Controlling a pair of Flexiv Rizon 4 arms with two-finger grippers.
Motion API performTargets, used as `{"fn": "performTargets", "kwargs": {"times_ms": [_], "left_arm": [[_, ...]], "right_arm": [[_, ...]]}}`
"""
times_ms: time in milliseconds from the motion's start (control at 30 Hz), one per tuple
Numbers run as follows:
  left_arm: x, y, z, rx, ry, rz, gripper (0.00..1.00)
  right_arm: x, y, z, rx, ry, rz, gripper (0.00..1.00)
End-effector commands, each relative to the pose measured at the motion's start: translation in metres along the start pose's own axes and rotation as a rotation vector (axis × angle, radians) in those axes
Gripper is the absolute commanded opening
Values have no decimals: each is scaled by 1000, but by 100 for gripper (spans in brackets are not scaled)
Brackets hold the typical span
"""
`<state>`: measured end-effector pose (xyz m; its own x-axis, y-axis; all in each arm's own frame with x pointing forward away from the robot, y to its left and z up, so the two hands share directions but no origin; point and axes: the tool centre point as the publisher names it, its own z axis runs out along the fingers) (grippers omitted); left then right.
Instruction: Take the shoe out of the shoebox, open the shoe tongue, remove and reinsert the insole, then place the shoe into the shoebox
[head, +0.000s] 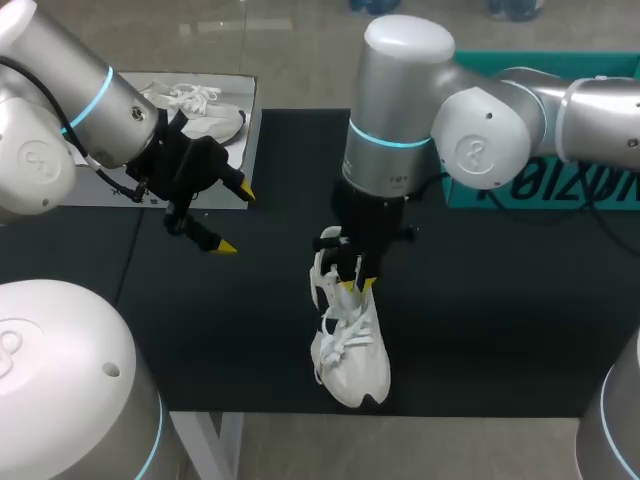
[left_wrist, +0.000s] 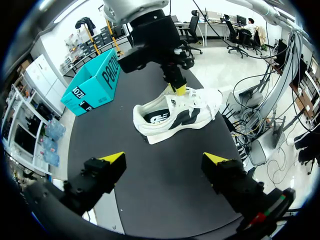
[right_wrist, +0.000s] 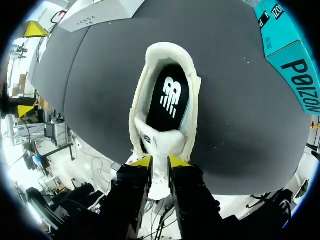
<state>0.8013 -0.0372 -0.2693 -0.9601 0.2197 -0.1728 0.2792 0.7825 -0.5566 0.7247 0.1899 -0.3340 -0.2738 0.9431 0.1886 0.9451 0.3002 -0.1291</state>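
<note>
A white shoe (head: 350, 350) lies on the black table near the front edge, toe toward the front. Its black insole (right_wrist: 170, 97) shows inside the opening. My right gripper (head: 352, 283) stands over the shoe's laces, fingers pointing down. In the right wrist view the gripper (right_wrist: 160, 162) is shut on the white tongue (right_wrist: 160, 145), with a yellow tip on either side of it. My left gripper (head: 236, 218) hangs open and empty above the table's left part, and the shoe (left_wrist: 180, 115) lies ahead of it. The teal shoebox (head: 480, 60) stands at the back right, partly hidden by my right arm.
A grey tray (head: 215, 185) holding another white shoe (head: 200, 110) sits at the back left, just behind my left gripper. The teal shoebox (left_wrist: 95, 82) stands beyond the shoe in the left wrist view. Bare black table lies between the two grippers.
</note>
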Motion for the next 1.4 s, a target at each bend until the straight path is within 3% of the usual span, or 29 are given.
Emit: {"fn": "performTargets", "kwargs": {"times_ms": [33, 233, 400, 467, 1400], "left_arm": [[-1, 0, 0, -3, 2, 0, 100], [-1, 0, 0, -3, 2, 0, 100], [-1, 0, 0, -3, 2, 0, 100], [-1, 0, 0, -3, 2, 0, 100], [-1, 0, 0, -3, 2, 0, 100]], "right_arm": [[2, 5, -3, 5, -7, -7, 100], [2, 1, -29, 29, -3, -157, 100], [8, 1, -45, 207, -50, -469, 100], [6, 1, -47, 302, -104, -438, 100], [2, 2, -50, 305, -89, -417, 100]]}}
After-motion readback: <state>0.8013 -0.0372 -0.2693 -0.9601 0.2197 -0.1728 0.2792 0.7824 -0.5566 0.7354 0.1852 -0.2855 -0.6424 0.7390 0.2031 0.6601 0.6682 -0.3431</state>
